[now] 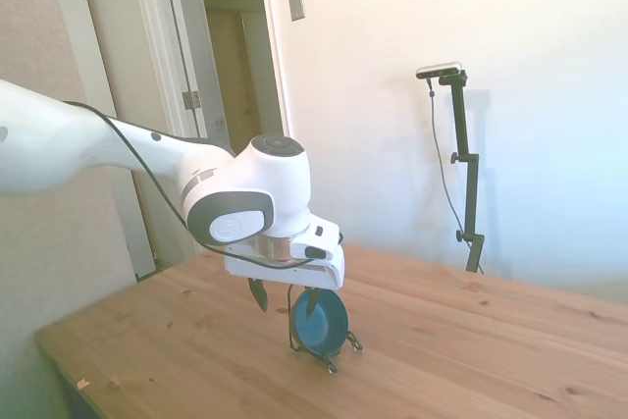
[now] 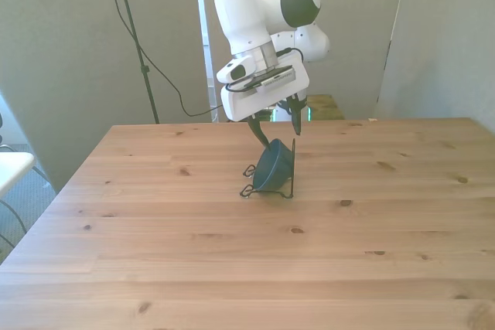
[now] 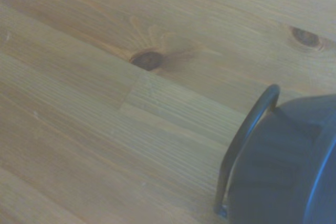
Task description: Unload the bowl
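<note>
The small dark teal-blue bowl point(image 1: 321, 326) point(image 2: 272, 166) stands on its edge in a thin black wire rack point(image 1: 332, 354) point(image 2: 293, 169) near the middle of the wooden table point(image 2: 155, 268). My gripper point(image 1: 285, 299) point(image 2: 278, 127) hangs just above the bowl, pointing down and open. One fingertip point(image 2: 261, 135) reaches the bowl's upper rim, and the other hangs free on the far side of the rack's upright wire. The bowl's upper rim and the upright wire are between the fingers. The wrist view shows part of the bowl point(image 3: 283, 177) and a rack wire point(image 3: 242, 141) over the bare wood.
Bare wood surrounds the rack on all sides. The table's near corner point(image 1: 59, 345) lies at the side view's lower left. Off the table at the front view's left stands a white object point(image 2: 11, 169). A wall and a doorway point(image 1: 235, 56) stand behind.
</note>
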Controlling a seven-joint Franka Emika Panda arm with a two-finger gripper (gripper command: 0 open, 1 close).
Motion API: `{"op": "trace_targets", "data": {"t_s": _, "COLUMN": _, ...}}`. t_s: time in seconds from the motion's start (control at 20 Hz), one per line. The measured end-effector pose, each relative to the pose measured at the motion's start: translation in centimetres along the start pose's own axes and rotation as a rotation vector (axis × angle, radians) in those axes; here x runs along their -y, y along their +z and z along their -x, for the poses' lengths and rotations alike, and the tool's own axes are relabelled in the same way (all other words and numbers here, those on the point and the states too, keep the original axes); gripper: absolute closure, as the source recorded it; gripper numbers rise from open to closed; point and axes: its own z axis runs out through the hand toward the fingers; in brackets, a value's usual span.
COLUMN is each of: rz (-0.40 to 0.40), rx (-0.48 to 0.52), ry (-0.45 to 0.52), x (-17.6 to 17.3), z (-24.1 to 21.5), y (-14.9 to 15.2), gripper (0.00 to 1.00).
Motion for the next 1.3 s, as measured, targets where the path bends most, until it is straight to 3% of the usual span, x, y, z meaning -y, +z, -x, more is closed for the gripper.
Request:
{"op": "trace_targets", "data": {"t_s": 0.9, "rz": -0.066, "rx": 0.03, "ry": -0.033, "x": -2.0, "z": -1.5, "y": 1.3, "gripper": 1.0}}
{"op": "trace_targets", "data": {"t_s": 1.3, "rz": -0.086, "rx": -0.008, "ry": -0.047, "x": -1.6, "z": -1.3, "y": -0.2, "gripper": 1.0}}
